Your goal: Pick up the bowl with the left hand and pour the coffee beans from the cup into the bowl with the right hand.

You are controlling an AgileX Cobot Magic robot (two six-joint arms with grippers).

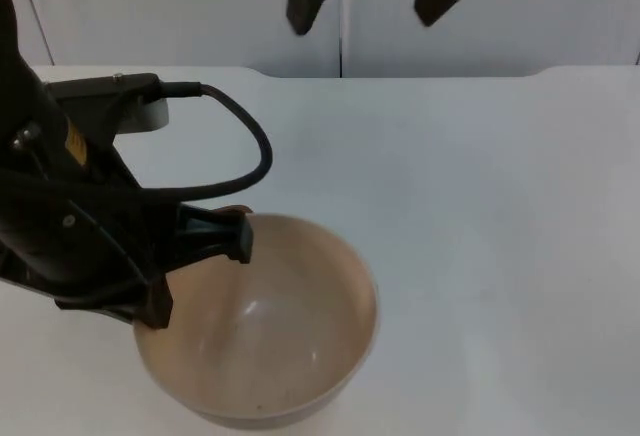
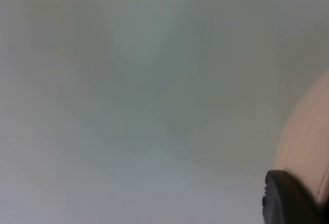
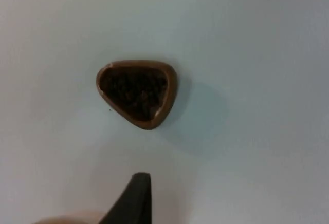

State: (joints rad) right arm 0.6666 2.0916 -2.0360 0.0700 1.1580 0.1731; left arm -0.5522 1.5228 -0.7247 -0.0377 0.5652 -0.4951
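Left tool (image 1: 205, 271) clamped on the beige bowl's (image 1: 290, 346) rim, lifted over the white worktop (image 1: 480, 216).
The bowl is smooth, round and looks empty. Beneath the right tool (image 3: 134, 196), a brown, rounded-triangular cup (image 3: 137, 93) holds dark coffee beans (image 3: 134, 91); that tool is open. No readable writing.

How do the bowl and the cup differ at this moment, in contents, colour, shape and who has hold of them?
The bowl is pale beige, round and holds no beans; the cup is brown, with a rounded-triangle rim, and is full of dark coffee beans. The left gripper has its jaws over the bowl's rim; the cup stands free on the white table, nothing touching it. Both are open-topped.
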